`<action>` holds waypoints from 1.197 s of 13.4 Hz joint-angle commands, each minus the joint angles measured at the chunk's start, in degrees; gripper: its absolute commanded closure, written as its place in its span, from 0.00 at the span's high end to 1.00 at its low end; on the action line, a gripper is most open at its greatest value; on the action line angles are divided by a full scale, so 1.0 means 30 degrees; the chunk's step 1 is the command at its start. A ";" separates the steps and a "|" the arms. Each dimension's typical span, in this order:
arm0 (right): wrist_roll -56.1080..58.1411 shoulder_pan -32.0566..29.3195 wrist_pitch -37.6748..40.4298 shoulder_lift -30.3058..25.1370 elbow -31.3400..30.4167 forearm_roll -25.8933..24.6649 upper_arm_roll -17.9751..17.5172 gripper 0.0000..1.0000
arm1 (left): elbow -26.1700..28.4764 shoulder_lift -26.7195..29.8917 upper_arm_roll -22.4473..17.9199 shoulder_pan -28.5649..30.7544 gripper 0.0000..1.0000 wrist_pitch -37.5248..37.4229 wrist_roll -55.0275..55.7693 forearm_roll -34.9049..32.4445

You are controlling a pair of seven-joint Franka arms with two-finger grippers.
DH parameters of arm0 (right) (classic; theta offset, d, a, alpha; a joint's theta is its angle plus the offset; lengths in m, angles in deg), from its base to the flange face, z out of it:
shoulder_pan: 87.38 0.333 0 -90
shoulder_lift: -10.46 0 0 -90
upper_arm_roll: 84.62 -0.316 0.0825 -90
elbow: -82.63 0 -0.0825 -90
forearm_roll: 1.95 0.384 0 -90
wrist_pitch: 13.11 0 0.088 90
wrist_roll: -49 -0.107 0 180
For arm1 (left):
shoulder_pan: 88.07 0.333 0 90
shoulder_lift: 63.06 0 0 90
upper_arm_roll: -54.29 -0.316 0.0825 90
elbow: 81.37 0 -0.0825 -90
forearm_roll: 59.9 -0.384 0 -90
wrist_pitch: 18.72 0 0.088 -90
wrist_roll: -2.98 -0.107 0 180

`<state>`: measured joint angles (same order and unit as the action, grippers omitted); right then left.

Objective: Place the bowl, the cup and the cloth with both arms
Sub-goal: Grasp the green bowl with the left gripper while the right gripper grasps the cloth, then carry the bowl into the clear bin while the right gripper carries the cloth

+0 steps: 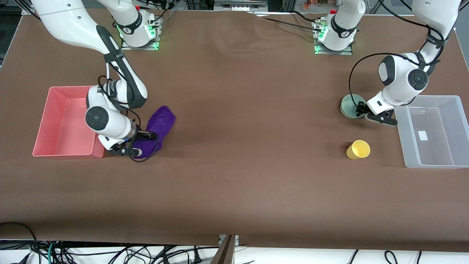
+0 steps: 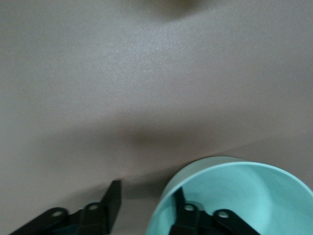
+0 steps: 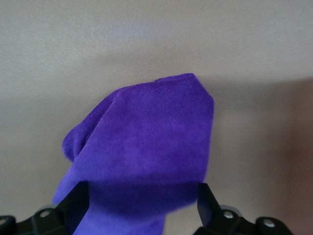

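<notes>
The right pincer (image 1: 136, 143) is down at the end of the purple cloth (image 1: 158, 126) that lies nearer the front camera, on the brown bench (image 1: 242, 110) just beside the pink tray (image 1: 44, 121) at the right arm's end. In the right wrist view its 2 fingers (image 3: 78, 200) stand wide, 1 on each side of the cloth (image 3: 146, 156), with the fabric lying between them and not yet squeezed. The rest of the cloth stretches away from the pincer, farther from the front camera.

The left pincer (image 1: 361, 110) is at the mint-green bowl (image 1: 350, 106), which stands upright on the bench near the clear bin (image 1: 432, 130) at the left arm's end. In the left wrist view 1 finger (image 2: 180, 203) sits inside the bowl (image 2: 254, 196) and the other stands outside, so the wall lies between them; the jaws are parted and a gap shows outside the rim.

The yellow cup (image 1: 358, 149) stands on the bench nearer the front camera than the bowl, apart from it and from the bin.
</notes>
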<state>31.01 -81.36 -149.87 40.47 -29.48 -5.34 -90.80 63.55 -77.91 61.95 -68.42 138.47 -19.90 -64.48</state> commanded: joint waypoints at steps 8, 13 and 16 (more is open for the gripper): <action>0.0079 0.0074 0.0229 -0.0364 -0.0221 -0.0335 -0.0197 0.00 | -0.3999 0.2224 0.0231 0.0333 0.00 -0.7232 -0.0282 -0.0230; 0.2708 -0.0451 0.9707 -0.1478 0.5249 -0.0247 -0.0169 0.00 | -1.1207 0.0677 -0.0090 0.1207 0.00 -1.4275 -0.2559 -0.0318; 0.6101 -0.1621 1.3673 -0.2354 0.6842 -0.0305 0.0064 0.00 | -1.4403 -0.1284 -0.0091 0.3225 0.00 -1.4633 -0.5837 -0.1489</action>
<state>42.79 -83.42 -114.23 34.51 -11.01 -5.85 -90.53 28.55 -75.17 61.35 -62.64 96.59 -30.97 -67.13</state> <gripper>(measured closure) 0.899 0.960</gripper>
